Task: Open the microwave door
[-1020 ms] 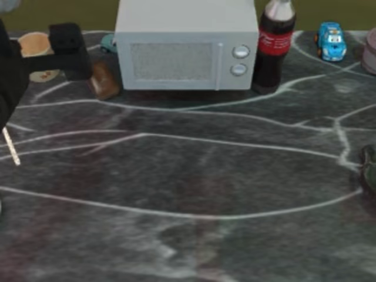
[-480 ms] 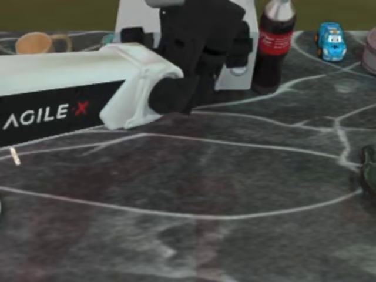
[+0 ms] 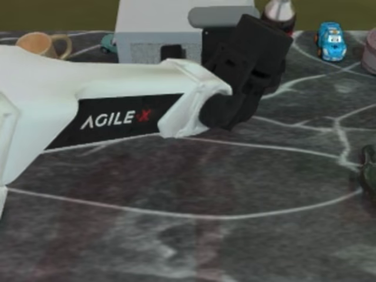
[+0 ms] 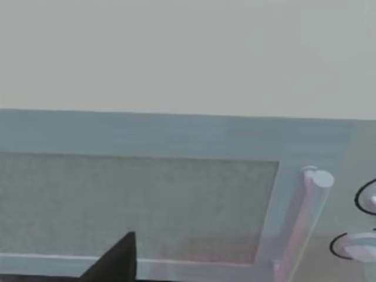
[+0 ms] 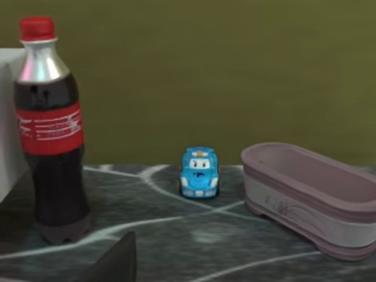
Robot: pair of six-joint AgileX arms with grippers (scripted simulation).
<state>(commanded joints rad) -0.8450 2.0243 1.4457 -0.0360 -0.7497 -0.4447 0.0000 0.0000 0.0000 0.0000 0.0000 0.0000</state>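
The pale grey microwave [image 3: 153, 17] stands at the table's back edge. Its door [image 4: 135, 205] with the speckled mesh window is closed, and only the door's left part [image 3: 147, 53] shows from above. My left arm reaches across from the left, and my left gripper [image 3: 247, 61] hangs in front of the microwave's right part, hiding the knobs from above. In the left wrist view the door's upright bar handle [image 4: 306, 226] and two knobs [image 4: 355, 244] are close ahead. One dark fingertip [image 4: 120, 261] shows with nothing against it; the gripper is open.
A cola bottle [image 3: 279, 12] stands right of the microwave, then a blue toy car [image 3: 330, 41] and a purple planter [image 5: 305, 200]. A tan cup [image 3: 35, 42] sits at the back left. My right gripper [image 3: 370, 170] stays parked open at the right edge.
My left arm has swung from the table's left side across the microwave's front, and the gripper has moved further right toward the handle side. The door has not moved.
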